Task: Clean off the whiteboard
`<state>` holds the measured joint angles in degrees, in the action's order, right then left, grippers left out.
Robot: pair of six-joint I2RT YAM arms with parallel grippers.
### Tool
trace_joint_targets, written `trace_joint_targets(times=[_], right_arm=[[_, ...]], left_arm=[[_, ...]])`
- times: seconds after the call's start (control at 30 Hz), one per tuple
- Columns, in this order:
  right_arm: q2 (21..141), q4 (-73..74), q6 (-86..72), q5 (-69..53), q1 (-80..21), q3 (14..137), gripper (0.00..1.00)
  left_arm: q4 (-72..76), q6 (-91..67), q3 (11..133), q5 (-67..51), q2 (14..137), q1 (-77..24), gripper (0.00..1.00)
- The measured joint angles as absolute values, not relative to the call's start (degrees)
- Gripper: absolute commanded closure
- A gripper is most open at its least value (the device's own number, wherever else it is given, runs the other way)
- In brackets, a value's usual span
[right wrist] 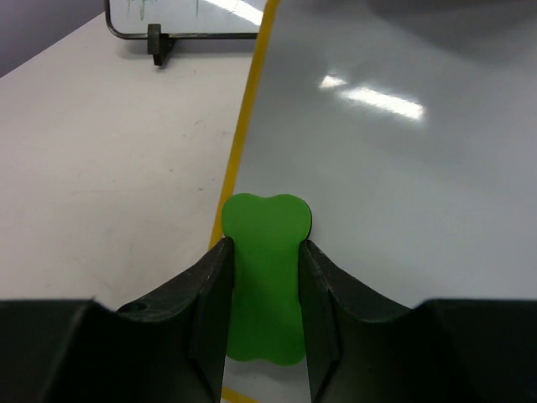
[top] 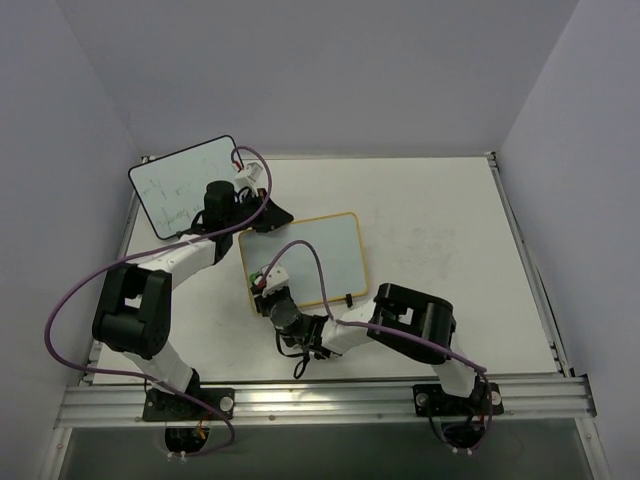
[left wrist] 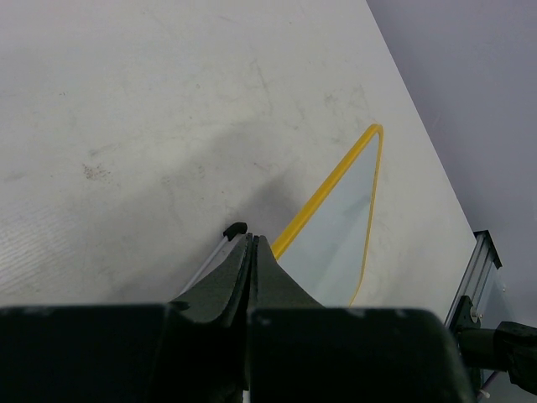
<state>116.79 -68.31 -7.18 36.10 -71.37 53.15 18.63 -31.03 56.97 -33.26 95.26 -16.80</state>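
1. The whiteboard (top: 310, 255) lies flat about the middle of the counter (top: 440, 230), a little toward its left and near edges and turned slightly askew. The black-framed whiteboard (top: 180, 185) at the far left corner is not the one to wipe.
2. The right hand (right wrist: 264, 248) is clamped on a green eraser (right wrist: 265, 214). The eraser sits just inside the yellow frame (right wrist: 243, 143), on the board's side facing the counter's left edge. From this, the wiping stroke looks like the step in hand.
3. The left hand (left wrist: 250, 242) is pinched fully together with nothing between its fingers, its tip at the board's far corner on that same side. Whether it presses on the frame or hangs just above it cannot be told. It would serve best as a brace there, so the board does not slide under the stroke.
4. Hold the eraser flat to the surface with light, even pressure. Sweep toward the counter's right edge in overlapping passes, working from the board's near side to its far side.
5. Turn back just short of the frame. Catching its raised lip or the black clip foot (top: 348, 298) could shove the board askew.
6. Glare covers part of the surface, and no writing can be made out on the patch the right wrist sees. Cover the whole face rather than hunting for marks.
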Motion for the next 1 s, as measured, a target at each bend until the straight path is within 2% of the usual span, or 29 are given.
trace_joint_targets(times=[0.63,1.0], right_arm=[[119.0,-65.7,-6.6,33.6,-72.3,56.5,1.00],[111.9,-67.2,-9.9,34.0,-69.8,46.4,1.00]], left_arm=[[18.7,-31.0,57.0,-33.3,95.3,-16.9,0.98],[18.9,-30.9,57.1,-33.3,95.3,-17.3,0.98]])
